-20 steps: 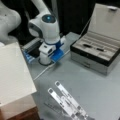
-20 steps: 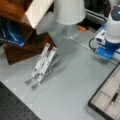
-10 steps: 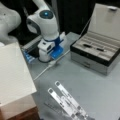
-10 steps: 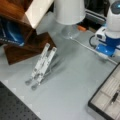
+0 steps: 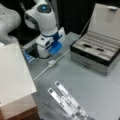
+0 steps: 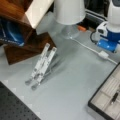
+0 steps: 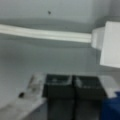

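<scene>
My white and blue gripper (image 5: 51, 51) hangs low over the grey table at a front view's upper left, and shows at the right edge in a front view (image 6: 108, 43). In the wrist view its two black fingers (image 7: 58, 87) press together, shut with nothing between them. Just in front of the gripper (image 7: 73, 86) a white cable (image 7: 45, 35) runs across the table into a white connector block (image 7: 107, 47). Both front views show that connector (image 5: 51, 62) (image 6: 103, 54) lying right beside the gripper.
An open grey case (image 5: 100, 53) holding pens stands to the right of the gripper. A folded silver stand (image 5: 67, 100) (image 6: 41, 65) lies on the table. A white-topped wooden box (image 5: 15, 75), a white cylinder (image 6: 68, 12) and a blue book (image 6: 11, 33) stand around.
The gripper has risen higher above the table by the cable connector. Nothing else has moved.
</scene>
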